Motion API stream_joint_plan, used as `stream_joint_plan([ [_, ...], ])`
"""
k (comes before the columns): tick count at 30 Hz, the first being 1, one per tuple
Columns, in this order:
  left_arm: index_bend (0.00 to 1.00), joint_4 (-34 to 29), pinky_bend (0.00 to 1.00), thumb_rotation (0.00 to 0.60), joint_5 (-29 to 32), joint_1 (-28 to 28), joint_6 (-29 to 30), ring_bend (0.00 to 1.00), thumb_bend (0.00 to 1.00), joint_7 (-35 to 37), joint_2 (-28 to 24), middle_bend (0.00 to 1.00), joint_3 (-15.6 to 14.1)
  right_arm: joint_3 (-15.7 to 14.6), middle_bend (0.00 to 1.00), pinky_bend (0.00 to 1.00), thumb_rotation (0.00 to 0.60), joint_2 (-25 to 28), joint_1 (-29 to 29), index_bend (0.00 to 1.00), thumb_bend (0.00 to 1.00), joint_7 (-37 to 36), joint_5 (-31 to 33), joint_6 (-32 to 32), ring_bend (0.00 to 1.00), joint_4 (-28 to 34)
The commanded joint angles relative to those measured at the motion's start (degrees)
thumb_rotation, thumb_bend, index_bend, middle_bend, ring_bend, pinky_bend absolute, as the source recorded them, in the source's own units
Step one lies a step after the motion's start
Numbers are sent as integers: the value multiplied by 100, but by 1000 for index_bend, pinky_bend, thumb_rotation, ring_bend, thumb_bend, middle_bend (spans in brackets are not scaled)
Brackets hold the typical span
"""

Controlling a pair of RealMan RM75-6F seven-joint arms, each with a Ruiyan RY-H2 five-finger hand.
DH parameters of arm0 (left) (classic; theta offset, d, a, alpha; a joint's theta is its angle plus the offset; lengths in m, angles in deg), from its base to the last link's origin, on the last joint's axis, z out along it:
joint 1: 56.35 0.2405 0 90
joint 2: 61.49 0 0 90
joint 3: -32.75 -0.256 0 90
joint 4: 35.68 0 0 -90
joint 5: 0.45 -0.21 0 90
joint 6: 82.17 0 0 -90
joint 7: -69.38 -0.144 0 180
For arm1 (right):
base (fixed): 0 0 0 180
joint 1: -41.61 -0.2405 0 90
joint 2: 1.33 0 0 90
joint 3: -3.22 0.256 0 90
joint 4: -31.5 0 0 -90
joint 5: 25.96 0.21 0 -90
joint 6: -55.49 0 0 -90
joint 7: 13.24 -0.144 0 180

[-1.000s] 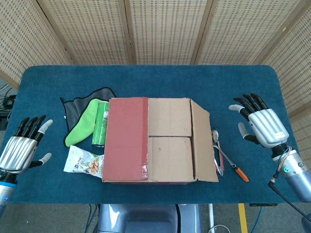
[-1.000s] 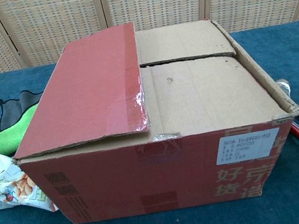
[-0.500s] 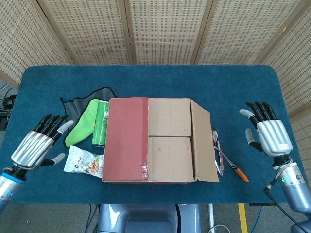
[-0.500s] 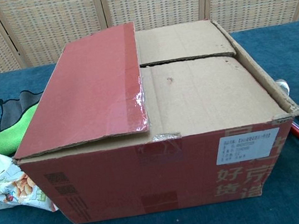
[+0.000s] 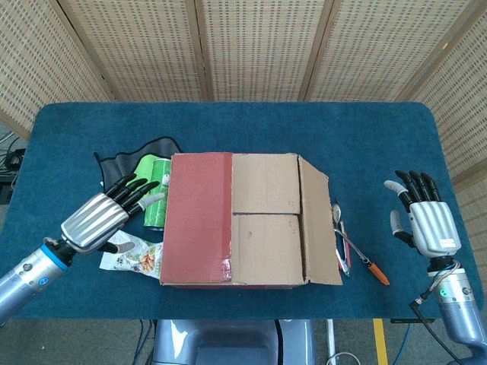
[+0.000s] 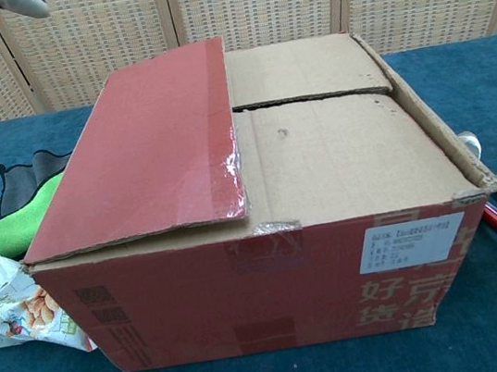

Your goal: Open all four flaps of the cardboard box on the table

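One cardboard box (image 5: 243, 228) with four flaps shut, two hands, left hand (image 5: 103, 217) and right hand (image 5: 426, 217), both spread, empty

Left of the cardboard box (image 5: 243, 220), a green can (image 5: 157, 194), cloth (image 5: 125, 190) and snack bag (image 5: 133, 255) crowd the worktop (image 5: 251, 125); utensils (image 5: 346, 243) lie just right.

Both hands, the left hand (image 5: 103, 218) and the right hand (image 5: 428, 220), have ribbed silver metal backs with black fingers ending in pale grey tips. Blue-grey rounded forearms follow behind silver wrists (a thin black cable trails by the right one, near a small green light).
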Motion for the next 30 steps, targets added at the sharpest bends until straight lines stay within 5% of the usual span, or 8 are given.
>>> stream_joint_plan([
  [1,95,168,0,587,93,-786,-893,0,186,840,82,0,214,1,96,0,600,-28,43,190,620,-24,-19,24,0,-9],
  [3,114,209,0,591,118,-912,-994,0,187,972,133,0,251,5,96,0,600,-35,57,190,620,-33,-21,28,0,-11],
  [8,159,362,0,438,274,-1379,-1391,0,187,1318,371,2,382,27,96,0,600,-38,95,190,620,-56,-44,24,0,-9],
  [15,252,501,0,340,500,-1940,-1862,0,166,1638,689,43,521,45,96,0,600,-28,156,190,620,-81,-87,48,0,23],
  [30,281,811,0,310,826,-2603,-2421,0,143,1607,1260,110,519,103,96,0,600,9,253,190,620,-170,-97,67,0,32],
])
